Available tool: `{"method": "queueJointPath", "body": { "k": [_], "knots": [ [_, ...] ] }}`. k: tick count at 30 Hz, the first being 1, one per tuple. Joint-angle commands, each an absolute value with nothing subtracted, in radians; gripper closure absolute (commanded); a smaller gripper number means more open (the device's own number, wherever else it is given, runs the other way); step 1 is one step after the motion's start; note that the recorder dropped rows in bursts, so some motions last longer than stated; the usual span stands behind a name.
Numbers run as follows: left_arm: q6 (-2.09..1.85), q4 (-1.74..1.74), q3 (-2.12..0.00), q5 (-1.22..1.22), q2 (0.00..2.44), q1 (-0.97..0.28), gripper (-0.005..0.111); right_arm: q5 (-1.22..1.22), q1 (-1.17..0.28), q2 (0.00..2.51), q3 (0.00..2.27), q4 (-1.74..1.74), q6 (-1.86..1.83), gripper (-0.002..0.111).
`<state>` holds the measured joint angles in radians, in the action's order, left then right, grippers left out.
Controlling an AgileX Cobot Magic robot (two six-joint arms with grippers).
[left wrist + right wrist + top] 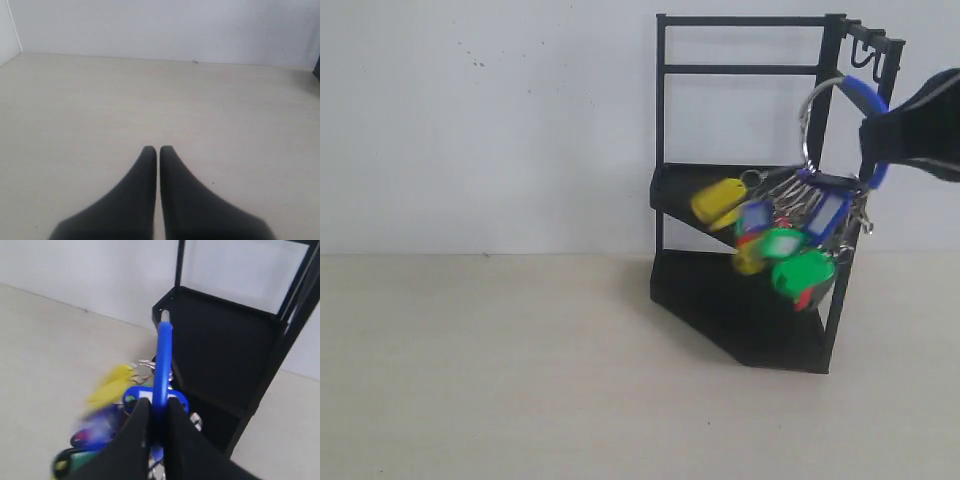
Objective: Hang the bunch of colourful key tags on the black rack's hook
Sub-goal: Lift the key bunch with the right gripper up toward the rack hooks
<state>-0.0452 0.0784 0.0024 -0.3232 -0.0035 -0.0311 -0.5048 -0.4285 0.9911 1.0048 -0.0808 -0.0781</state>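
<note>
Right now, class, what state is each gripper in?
Left gripper: shut, holding nothing.
Right gripper: shut on the bunch, by its blue loop.

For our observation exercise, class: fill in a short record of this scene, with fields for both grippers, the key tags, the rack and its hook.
Left gripper: shut, empty
Right gripper: shut on the bunch's blue loop
Colourful plastic key tag bunch: dangling in front of rack
Tall black metal corner rack: upright on table
Hook: rack's top corner, loop just below
</note>
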Motion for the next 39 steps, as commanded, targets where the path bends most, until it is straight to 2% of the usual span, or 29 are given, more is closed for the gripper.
{"method": "queueJointPath", "body": {
  "k": [1, 5, 8, 12, 15, 18, 21, 26, 39],
  "knots": [
    [-0.045, 0.085, 0.000, -0.311, 0.000, -0.028, 0.102, -0.534, -0.453, 0.990, 1.007, -0.072, -0.229, 0.109],
    [-0.045, 0.085, 0.000, -0.311, 0.000, -0.028, 0.102, -0.552, -0.395, 0.990, 1.007, 0.130, 0.121, 0.109],
    [-0.045, 0.085, 0.000, -0.311, 0.000, -0.028, 0.102, -0.616, -0.394, 0.990, 1.007, 0.098, -0.056, 0.109],
    [-0.045, 0.085, 0.000, -0.311, 0.000, -0.028, 0.102, -0.630, -0.366, 0.988, 1.007, 0.217, 0.211, 0.109],
    [-0.045, 0.085, 0.000, -0.311, 0.000, -0.028, 0.102, -0.640, -0.395, 0.988, 1.007, 0.181, 0.017, 0.109],
    [-0.045, 0.085, 0.000, -0.311, 0.000, -0.028, 0.102, -0.615, -0.379, 0.988, 1.007, 0.243, 0.220, 0.109],
    [-0.045, 0.085, 0.000, -0.311, 0.000, -0.028, 0.102, -0.621, -0.380, 0.988, 1.007, 0.242, 0.117, 0.109],
    [-0.045, 0.085, 0.000, -0.311, 0.000, -0.028, 0.102, -0.690, -0.346, 0.990, 1.007, 0.586, 0.390, 0.109],
    [-0.045, 0.085, 0.000, -0.311, 0.000, -0.028, 0.102, -0.636, -0.337, 0.990, 1.011, 0.890, 0.499, 0.109]
  ]
}}
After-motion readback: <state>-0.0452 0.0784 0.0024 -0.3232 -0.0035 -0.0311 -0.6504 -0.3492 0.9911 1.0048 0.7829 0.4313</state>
